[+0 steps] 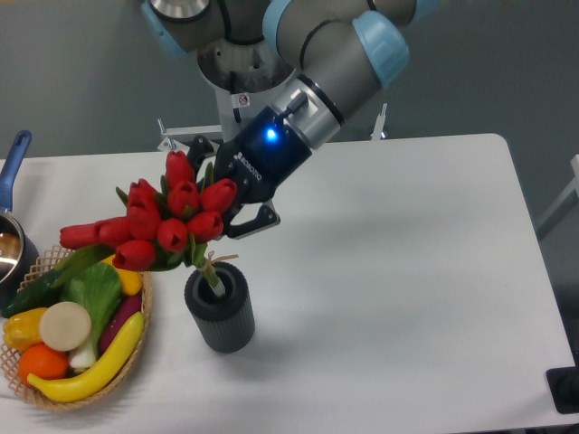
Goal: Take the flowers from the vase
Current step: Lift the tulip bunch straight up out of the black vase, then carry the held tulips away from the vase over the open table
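Note:
The flowers, a bunch of red tulip buds with green leaves, hang tilted to the left above the vase. Only the stem ends still dip into the vase's round mouth. The vase is a short dark grey ribbed cylinder standing upright on the white table. My gripper reaches in from the upper right and is shut on the flowers just behind the buds. One dark finger shows to the right of the bunch; the other is hidden behind the buds.
A wicker basket of fruit and vegetables sits at the left, close to the vase and under the leaning buds. A blue-handled metal pot stands at the far left edge. The robot's base rises behind the table.

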You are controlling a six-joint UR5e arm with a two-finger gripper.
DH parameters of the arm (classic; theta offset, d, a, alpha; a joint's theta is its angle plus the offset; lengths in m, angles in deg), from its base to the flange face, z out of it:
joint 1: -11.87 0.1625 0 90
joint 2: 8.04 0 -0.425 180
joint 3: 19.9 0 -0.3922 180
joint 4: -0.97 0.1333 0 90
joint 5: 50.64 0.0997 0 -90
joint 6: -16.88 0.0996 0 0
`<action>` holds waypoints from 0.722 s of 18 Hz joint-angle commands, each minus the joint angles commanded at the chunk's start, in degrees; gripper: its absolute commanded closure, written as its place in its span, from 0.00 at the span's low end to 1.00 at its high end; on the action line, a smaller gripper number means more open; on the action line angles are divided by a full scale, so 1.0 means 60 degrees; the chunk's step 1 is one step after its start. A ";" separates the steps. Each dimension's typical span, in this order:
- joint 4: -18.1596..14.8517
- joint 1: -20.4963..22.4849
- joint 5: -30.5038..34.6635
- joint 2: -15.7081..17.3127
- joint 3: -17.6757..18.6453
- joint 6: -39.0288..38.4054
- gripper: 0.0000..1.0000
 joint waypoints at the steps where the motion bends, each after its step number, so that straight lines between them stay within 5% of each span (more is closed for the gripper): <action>1: 0.0000 0.0000 0.0000 0.0117 0.0000 -0.0074 0.56; 6: 0.0000 0.0029 -0.0015 0.0323 -0.0234 -0.0455 0.56; 13: 0.0000 0.1624 0.0117 0.0104 -0.0425 -0.0339 0.56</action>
